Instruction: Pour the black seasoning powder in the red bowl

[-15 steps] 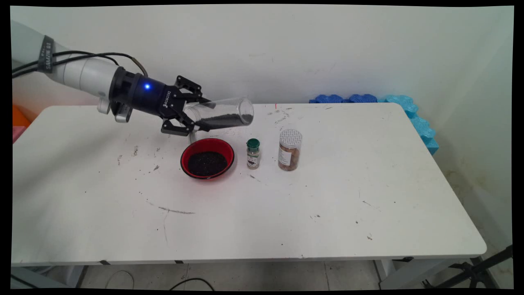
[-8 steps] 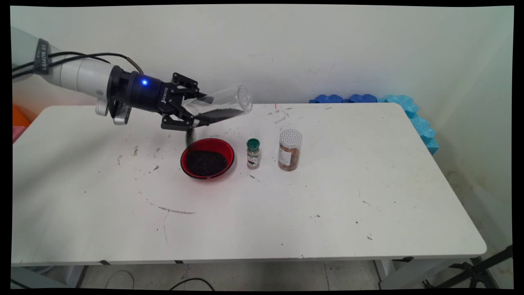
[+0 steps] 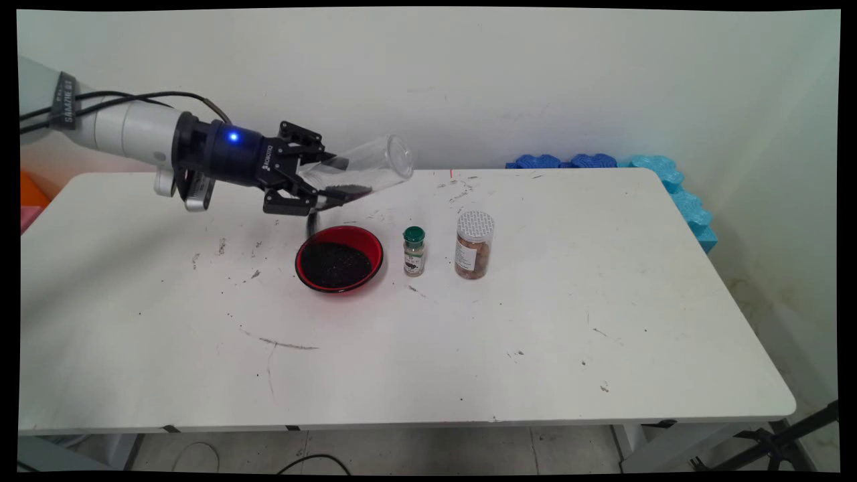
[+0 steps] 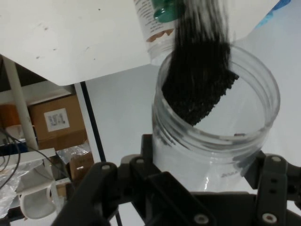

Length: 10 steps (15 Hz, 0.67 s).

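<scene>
- Clear plastic jar (image 3: 365, 168) is clamped near its mouth by our black gripper (image 3: 320, 182), held above the table (image 3: 469, 348), somewhat left of centre.
- Jar tilted, base up to the right, mouth down-left; dark grains (image 3: 345, 191) lie along its lower side and we see them spilling from the mouth.
- Hand view: both fingers (image 4: 141, 188) press the jar's (image 4: 221, 136) threaded neck, black grains (image 4: 200, 89) streaming out.
- Red bowl (image 3: 339, 258) sits on the table just below the mouth, already filled with the same dark grains.
- Right of the bowl we see a small green-capped spice bottle (image 3: 414, 251), upright, just beside it.
- Further right stands a larger jar with a white patterned lid (image 3: 474, 244), brownish contents, near the spice bottle, apart.
- Blue foam pieces (image 3: 669, 187) at the table's far right edge.
</scene>
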Each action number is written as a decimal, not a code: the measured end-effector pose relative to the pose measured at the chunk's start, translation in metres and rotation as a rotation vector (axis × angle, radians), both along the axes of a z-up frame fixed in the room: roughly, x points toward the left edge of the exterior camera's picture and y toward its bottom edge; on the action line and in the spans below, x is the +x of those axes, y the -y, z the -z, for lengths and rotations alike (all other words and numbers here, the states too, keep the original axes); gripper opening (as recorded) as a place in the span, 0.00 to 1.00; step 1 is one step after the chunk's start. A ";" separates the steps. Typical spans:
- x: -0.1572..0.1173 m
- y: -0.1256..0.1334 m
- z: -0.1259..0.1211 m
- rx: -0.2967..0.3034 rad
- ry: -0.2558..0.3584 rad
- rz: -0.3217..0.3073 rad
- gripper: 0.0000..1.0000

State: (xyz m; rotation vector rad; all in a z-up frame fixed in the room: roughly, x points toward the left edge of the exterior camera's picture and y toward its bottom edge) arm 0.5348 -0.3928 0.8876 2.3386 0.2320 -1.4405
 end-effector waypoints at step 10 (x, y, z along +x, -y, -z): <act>-0.009 -0.008 0.011 -0.013 -0.006 0.005 0.00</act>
